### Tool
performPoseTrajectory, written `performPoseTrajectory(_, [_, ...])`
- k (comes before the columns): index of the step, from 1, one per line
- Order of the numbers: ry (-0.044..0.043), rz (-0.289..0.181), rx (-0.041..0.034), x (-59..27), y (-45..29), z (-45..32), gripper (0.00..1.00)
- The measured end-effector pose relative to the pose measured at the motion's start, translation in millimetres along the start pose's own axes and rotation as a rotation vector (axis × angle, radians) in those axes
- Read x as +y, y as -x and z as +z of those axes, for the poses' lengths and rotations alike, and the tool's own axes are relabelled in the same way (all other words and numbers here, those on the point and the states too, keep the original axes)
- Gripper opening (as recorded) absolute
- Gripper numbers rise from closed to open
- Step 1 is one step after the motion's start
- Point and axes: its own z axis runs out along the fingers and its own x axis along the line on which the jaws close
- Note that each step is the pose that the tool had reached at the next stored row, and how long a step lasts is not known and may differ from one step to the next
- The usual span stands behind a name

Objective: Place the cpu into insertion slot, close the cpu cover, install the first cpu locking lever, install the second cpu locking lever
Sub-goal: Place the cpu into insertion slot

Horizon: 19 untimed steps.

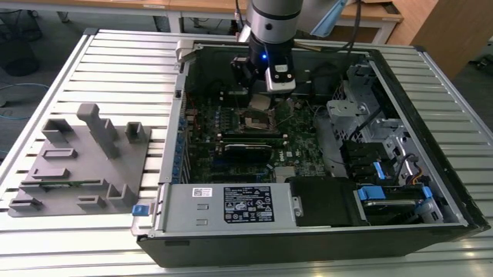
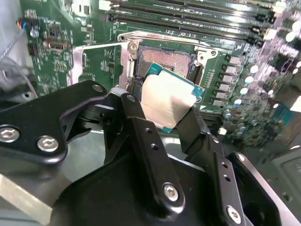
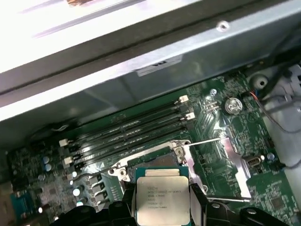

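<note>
My gripper (image 1: 260,104) hangs inside the open computer case, shut on the cpu (image 2: 168,100), a flat square chip with a dull silver top and green edge, held tilted between the two black fingers (image 2: 136,122). The chip (image 3: 161,200) hovers just above the insertion slot (image 2: 168,62), a dark square socket with a silvery rim on the green motherboard, and partly hides the slot (image 3: 155,162). The cpu cover (image 3: 237,162) is swung open beside the socket, a thin silvery frame (image 2: 78,63). From outside, the socket (image 1: 258,121) lies directly under the gripper.
Long black memory slots (image 3: 136,127) run beside the socket. The case wall (image 3: 155,61) stands close behind them. Drive bays and cables (image 1: 370,138) and the power supply (image 1: 231,203) crowd the case. A grey fixture (image 1: 77,161) sits on the slatted table at the exterior view's left.
</note>
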Motion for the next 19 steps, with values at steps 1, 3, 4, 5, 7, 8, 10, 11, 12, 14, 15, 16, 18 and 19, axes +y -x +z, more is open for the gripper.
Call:
performPoseTrajectory(1, [-0.0001, 0.018, -0.0016, 0.0, 0.0, 0.1, 0.54])
performPoseTrajectory(3, [-0.0002, 0.045, -0.0039, -0.2, -0.3, 0.2, 0.54])
performPoseTrajectory(4, [0.0001, 0.055, -0.0049, -0.2, -0.5, 0.3, 0.54])
performPoseTrajectory(5, [0.0002, 0.068, -0.006, -0.3, -0.6, 0.4, 0.54])
performPoseTrajectory(7, [0.0003, 0.101, -0.0089, -0.3, -0.6, 0.5, 0.54])
performPoseTrajectory(8, [0.0003, 0.119, -0.0105, -0.3, -0.6, 0.6, 0.54])
performPoseTrajectory(10, [0.0005, 0.155, -0.0136, -0.3, -0.6, 0.8, 0.54])
performPoseTrajectory(11, [0.0005, 0.173, -0.0151, -0.3, -0.6, 0.9, 0.54])
performPoseTrajectory(12, [0.0005, 0.191, -0.0167, -0.3, -0.6, 0.9, 0.54])
performPoseTrajectory(14, [0.0007, 0.228, -0.02, -0.3, -0.6, 1.1, 0.54])
performPoseTrajectory(15, [0.0008, 0.246, -0.0214, -0.3, -0.6, 1.3, 0.54])
performPoseTrajectory(16, [0.0007, 0.264, -0.023, -0.4, -0.6, 1.4, 0.54])
performPoseTrajectory(18, [0.0008, 0.3, -0.0261, -0.4, -0.6, 1.6, 0.54])
performPoseTrajectory(19, [0.0009, 0.319, -0.0278, -0.4, -0.6, 1.7, 0.54])
